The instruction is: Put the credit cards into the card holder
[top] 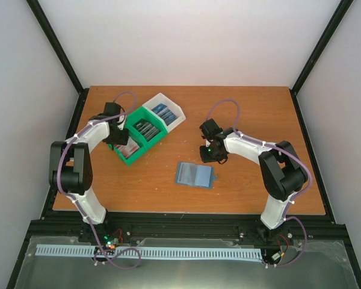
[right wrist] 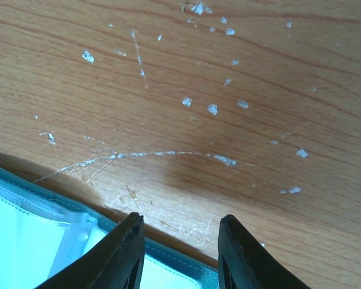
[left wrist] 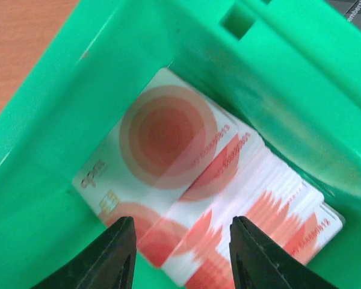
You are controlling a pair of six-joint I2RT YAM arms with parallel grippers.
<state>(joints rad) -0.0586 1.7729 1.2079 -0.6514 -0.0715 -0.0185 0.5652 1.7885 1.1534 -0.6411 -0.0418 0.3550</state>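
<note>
Top view: the table (top: 240, 114) carries a green bin (top: 149, 117) at left centre, with a white bin (top: 175, 109) touching its far side; red cards (top: 129, 152) lie in the green bin's nearest compartment, dark cards (top: 145, 129) in the next, blue cards (top: 164, 113) in the white bin; the left gripper (top: 117, 141) hangs over the red-card compartment, its finger state not readable from here; the holder (top: 194, 174) lies open and flat near the table's middle, well apart from the bins; the right gripper (top: 212, 158) stands just beyond the holder's far right corner.

Left wrist view: the left gripper (left wrist: 180, 253) points down into the green bin (left wrist: 54, 126); its fingers (left wrist: 117, 256) are spread, with nothing between them; below lies the fanned stack of red cards (left wrist: 186, 174), white with red rings and a chip on the top one; the fingertips sit above the stack's near edge, and contact cannot be told.

Right wrist view: the right gripper (right wrist: 180, 253) is over bare, scratched table (right wrist: 228, 90); its fingers (right wrist: 123, 256) are spread and hold nothing; the holder (right wrist: 36, 241) fills the lower left corner, its teal rim passing just under the fingertips, a clear slot visible inside.
</note>
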